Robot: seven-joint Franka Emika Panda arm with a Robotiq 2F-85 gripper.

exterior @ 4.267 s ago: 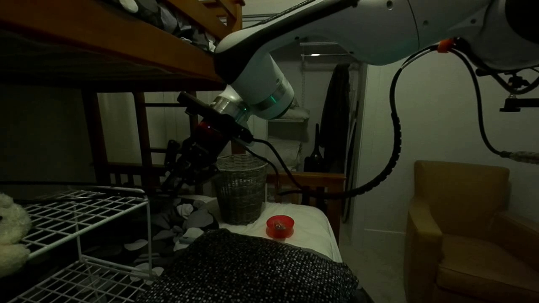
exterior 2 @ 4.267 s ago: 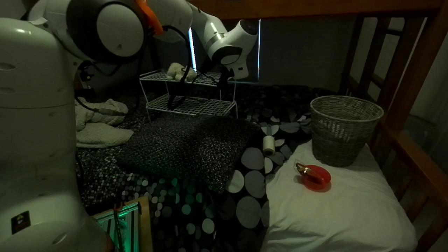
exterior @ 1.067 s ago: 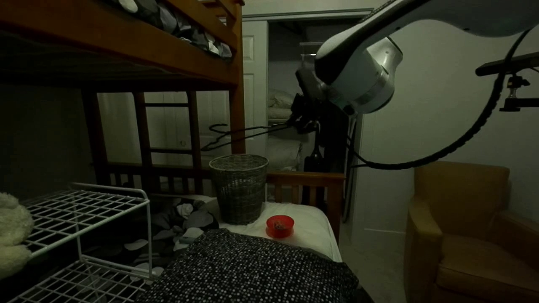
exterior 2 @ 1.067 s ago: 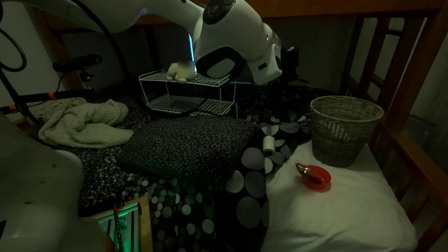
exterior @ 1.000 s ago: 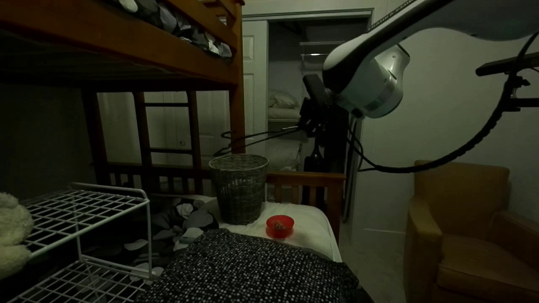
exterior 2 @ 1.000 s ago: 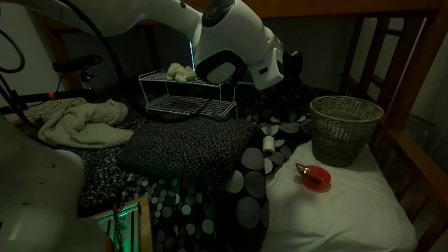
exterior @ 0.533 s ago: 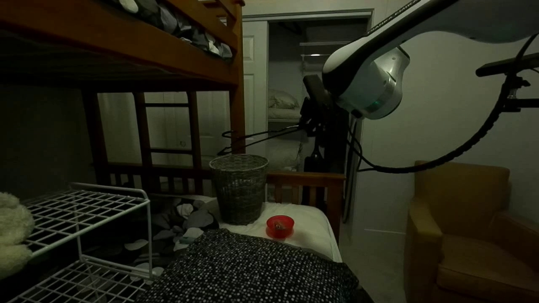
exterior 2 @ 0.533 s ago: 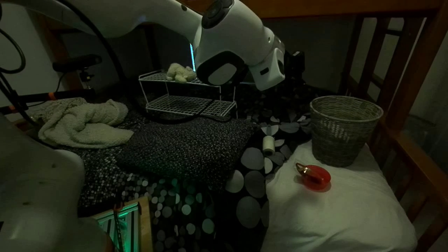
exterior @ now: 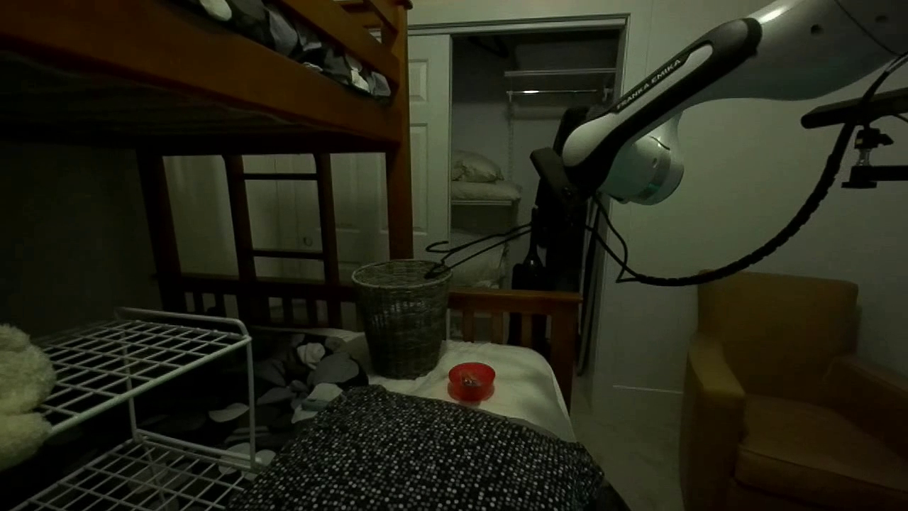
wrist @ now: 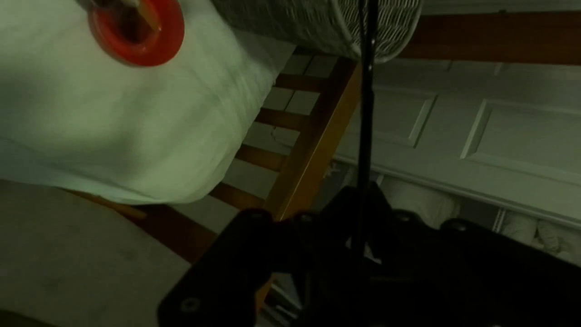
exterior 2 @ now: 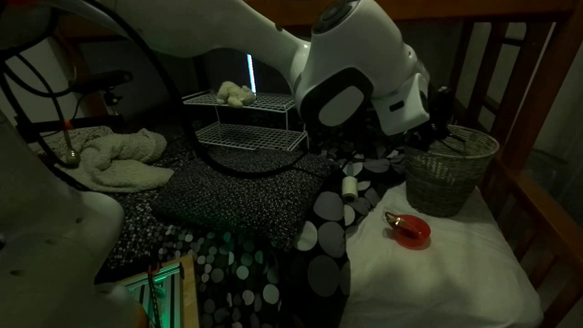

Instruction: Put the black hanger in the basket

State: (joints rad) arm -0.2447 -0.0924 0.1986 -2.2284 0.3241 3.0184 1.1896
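Gripper [wrist: 361, 200] is pinching the black hanger [wrist: 366, 113], its fingers [wrist: 342, 206] pressing close together on one end of the thin frame in the wrist view. In both exterior views the hanger is reaching out over the mouth of the basket [exterior: 402, 326]; I cannot tell whether its far tip is dipping below the rim. The basket is standing upright on a white pillow [exterior 2: 446, 273], with a red bowl [exterior 2: 419, 241] sitting near it. A stuffed toy [exterior 2: 234, 94] is resting on a white wire rack [exterior 2: 253, 135].
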